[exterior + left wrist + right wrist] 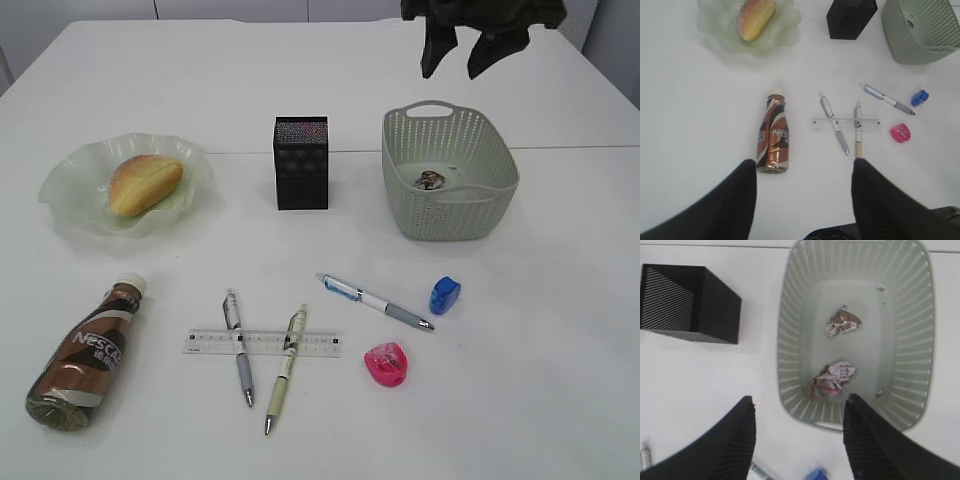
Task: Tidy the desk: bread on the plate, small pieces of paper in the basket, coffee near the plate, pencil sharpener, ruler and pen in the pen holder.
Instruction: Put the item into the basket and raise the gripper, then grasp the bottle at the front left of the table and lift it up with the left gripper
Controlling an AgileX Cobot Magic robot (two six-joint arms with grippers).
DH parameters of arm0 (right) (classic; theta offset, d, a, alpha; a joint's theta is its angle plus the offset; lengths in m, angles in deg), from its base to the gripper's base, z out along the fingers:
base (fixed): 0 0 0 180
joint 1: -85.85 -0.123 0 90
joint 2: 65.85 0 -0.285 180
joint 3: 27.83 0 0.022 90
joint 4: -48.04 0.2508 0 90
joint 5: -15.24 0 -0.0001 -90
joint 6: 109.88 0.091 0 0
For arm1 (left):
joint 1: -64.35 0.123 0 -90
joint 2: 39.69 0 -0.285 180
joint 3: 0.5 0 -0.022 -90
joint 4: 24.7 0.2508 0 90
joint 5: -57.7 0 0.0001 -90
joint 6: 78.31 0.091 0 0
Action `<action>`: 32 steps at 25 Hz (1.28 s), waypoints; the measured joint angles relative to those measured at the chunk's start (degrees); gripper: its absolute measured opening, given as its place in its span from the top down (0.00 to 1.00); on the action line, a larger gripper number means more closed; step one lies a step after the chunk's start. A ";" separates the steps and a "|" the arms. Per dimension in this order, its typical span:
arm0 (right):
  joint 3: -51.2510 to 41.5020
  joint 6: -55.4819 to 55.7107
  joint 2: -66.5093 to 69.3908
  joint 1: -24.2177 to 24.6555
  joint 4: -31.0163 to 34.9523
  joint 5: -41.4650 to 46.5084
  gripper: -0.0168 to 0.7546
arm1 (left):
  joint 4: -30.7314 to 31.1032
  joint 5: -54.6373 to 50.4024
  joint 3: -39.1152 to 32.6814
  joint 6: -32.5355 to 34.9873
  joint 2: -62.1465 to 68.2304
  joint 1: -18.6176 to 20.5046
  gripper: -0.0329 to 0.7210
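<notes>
Bread [145, 183] lies diagonally on the plate [70, 205], two paper scraps [834, 376] in the basket [450, 215]; both grippers [799, 440] spread, empty.

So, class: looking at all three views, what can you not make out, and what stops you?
- Pen holder inside: hidden by its own walls in the exterior and right wrist views, cut off by the top edge in the left wrist view.
- Paper print: too small to read.
- Ruler marks: too small, crossed by two pens.
- Right gripper: cut off by the exterior view's top edge.
</notes>
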 joint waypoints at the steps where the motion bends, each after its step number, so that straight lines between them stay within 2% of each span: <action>1: -1.91 -0.48 -1.70 0.00 0.27 0.00 0.44 | -0.25 0.00 0.00 0.29 0.00 0.00 0.37; 8: -21.89 -1.38 -17.35 0.00 -0.53 0.26 0.44 | -0.26 0.00 -0.91 3.66 9.43 0.00 0.36; 15: -37.86 -1.51 -33.30 0.00 3.11 0.51 0.44 | 4.14 1.09 -1.67 5.39 31.39 0.00 0.19; 21: -42.03 -1.51 -41.49 0.00 1.80 0.51 0.44 | 3.79 5.48 -1.67 8.99 47.74 -1.65 0.18; 27: -42.29 -1.51 -42.63 0.00 1.39 0.60 0.44 | 4.62 13.21 -1.67 9.60 54.42 -7.41 0.18; 32: -42.42 -1.51 -42.63 0.00 1.30 0.60 0.44 | 6.83 16.10 -1.67 8.58 58.23 -8.58 0.18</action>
